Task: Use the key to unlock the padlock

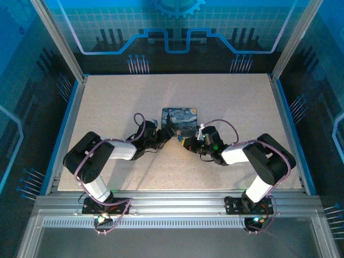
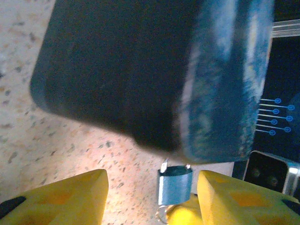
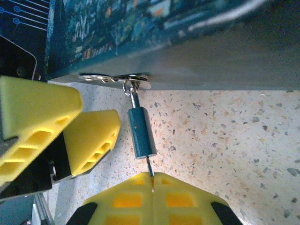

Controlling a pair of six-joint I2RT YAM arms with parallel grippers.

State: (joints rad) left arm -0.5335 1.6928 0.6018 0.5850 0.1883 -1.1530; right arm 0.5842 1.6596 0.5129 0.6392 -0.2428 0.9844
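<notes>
The padlock (image 3: pixel 142 133), a small blue-grey body on a thin silvery shackle, hangs from the hasp of the blue painted tin (image 3: pixel 140 28). The key (image 3: pixel 149 166), a thin grey sliver, runs from the padlock's lower end into my right gripper (image 3: pixel 152 180), which is shut on it. In the left wrist view the padlock (image 2: pixel 175 185) stands between the yellow fingers of my left gripper (image 2: pixel 152 197), which is open; the right finger is close beside it and the left finger is far off. From above, the left gripper (image 1: pixel 171 131) and right gripper (image 1: pixel 185 142) meet at the tin's (image 1: pixel 179 121) near edge.
The tin lies on the speckled table (image 1: pixel 107 102) near its middle. The left gripper's yellow fingers (image 3: pixel 89 140) sit just left of the padlock in the right wrist view. Blue walls and metal posts (image 1: pixel 59 43) ring the table.
</notes>
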